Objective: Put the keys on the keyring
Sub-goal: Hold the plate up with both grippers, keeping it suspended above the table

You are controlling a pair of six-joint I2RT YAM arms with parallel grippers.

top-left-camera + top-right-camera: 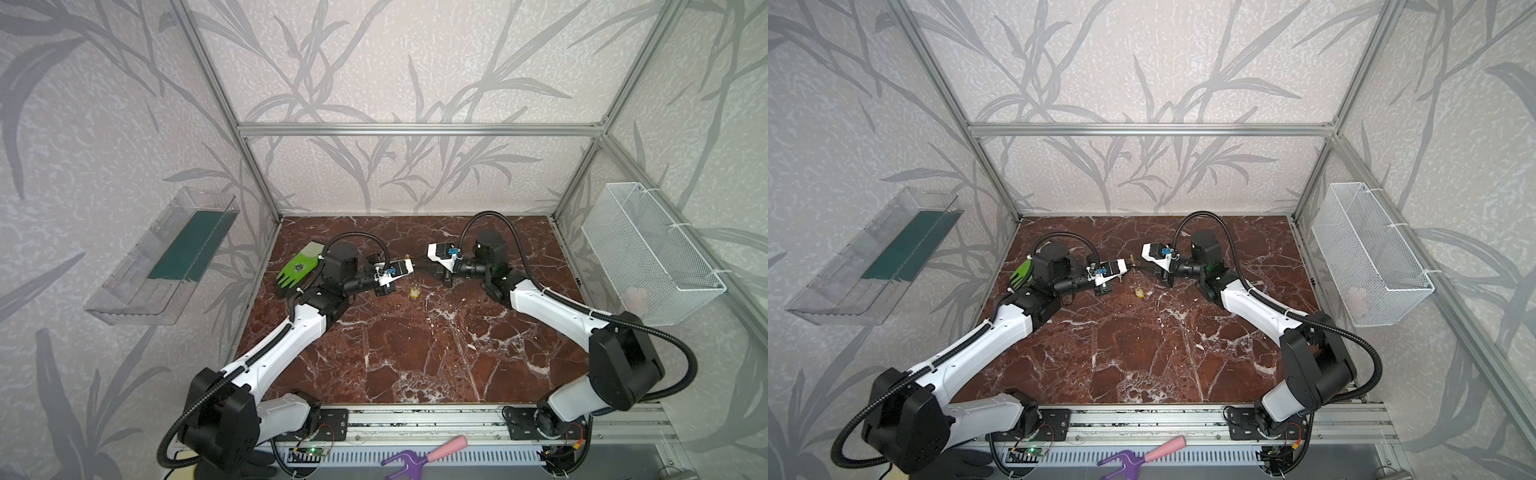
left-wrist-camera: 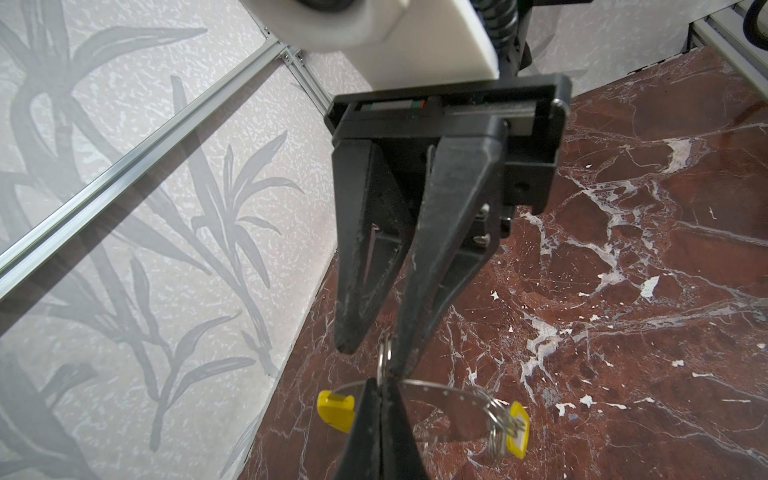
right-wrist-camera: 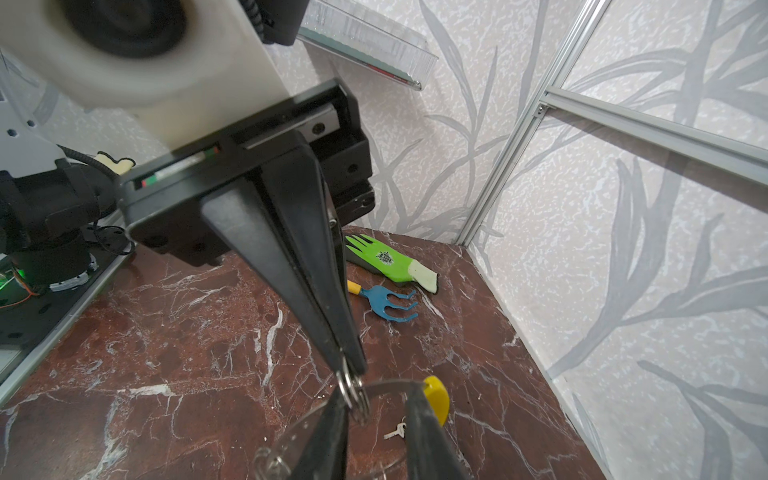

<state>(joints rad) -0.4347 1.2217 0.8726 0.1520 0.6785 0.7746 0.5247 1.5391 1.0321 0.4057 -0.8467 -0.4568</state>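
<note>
The left hand (image 3: 352,368) is clamped fully shut, its tips pinching a small metal split ring (image 2: 385,353). The thin grey wire of the keyring (image 2: 334,411) runs through that ring just past the left fingertips, with its yellow segment (image 3: 437,398) just to one side. The right hand (image 2: 379,356) meets the left tip to tip and is partly open, its fingers straddling the same ring without a clear grip. A yellow-tagged key (image 2: 518,428) appears threaded on the wire beyond the left hand. A small key (image 3: 397,430) lies on the surface (image 3: 187,332) below the right hand.
</note>
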